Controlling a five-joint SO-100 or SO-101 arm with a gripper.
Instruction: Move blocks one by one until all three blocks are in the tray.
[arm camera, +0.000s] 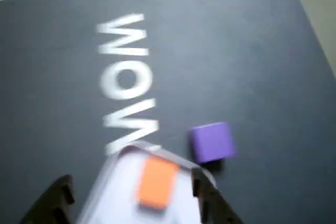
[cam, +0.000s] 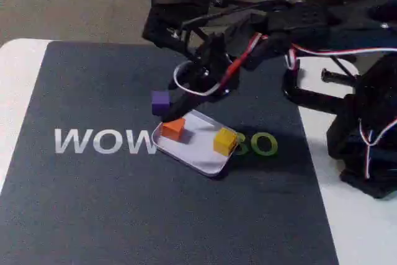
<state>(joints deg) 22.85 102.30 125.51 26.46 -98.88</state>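
The pale tray (cam: 200,153) lies on the dark mat, and the wrist view shows its corner (arm camera: 116,179) at the bottom. Inside it the orange block (cam: 173,128) sits at the left end and the yellow block (cam: 224,141) at the right end. On the mat just outside the tray's far left corner rests the purple block (cam: 160,102), right of the tray corner in the wrist view (arm camera: 211,141). My gripper (cam: 180,107) hangs over the tray's left end, open. In the wrist view its black fingers straddle the orange block (arm camera: 156,182) without touching it, gripper (arm camera: 130,179).
The mat (cam: 124,203) carries white "WOW" lettering (cam: 102,141) left of the tray. The arm's black base and red-white cables (cam: 366,134) stand at the right on the white table. The table's left edge (cam: 15,85) is bare white.
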